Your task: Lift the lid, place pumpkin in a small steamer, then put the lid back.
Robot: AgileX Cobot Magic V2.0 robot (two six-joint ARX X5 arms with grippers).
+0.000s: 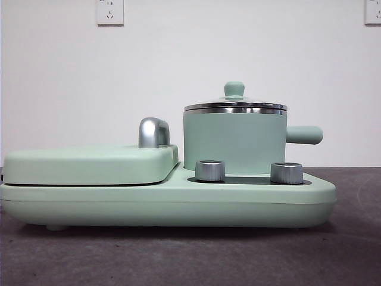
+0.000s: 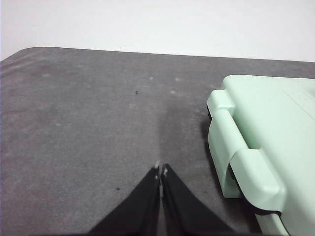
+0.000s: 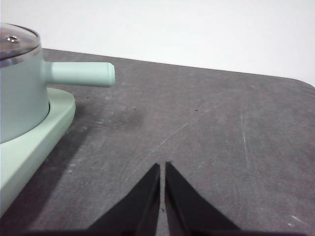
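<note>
A: Left pincer [image 2: 161, 169]: jaws pressed together, nothing between them, above bare grey counter [image 2: 88, 123]. Open room ahead to the counter's far edge at the white wall [image 2: 157, 22]. The flat griddle cover [image 2: 268, 132], hinged end, is off to one side, apart from the tips.

B: Right pincer [image 3: 162, 166]?

A: Same, jaws closed on nothing, over bare counter. Clear surface ahead and to the far side. The small steamer [image 3: 19, 93] sits on the appliance base [image 3: 29, 142], its side handle [image 3: 81, 73] pointing toward the pincer's side of the counter, well apart from the tips.

B: Lid [image 1: 235, 105]?

A: Seated on the small steamer, knob up, rim flush all round. Front view: steamer at the right end of the base, two steel dials [image 1: 209, 170] in front, a steel handle [image 1: 153, 132] beside the griddle cover. No pumpkin in any view. Neither arm shows in the front view.
</note>
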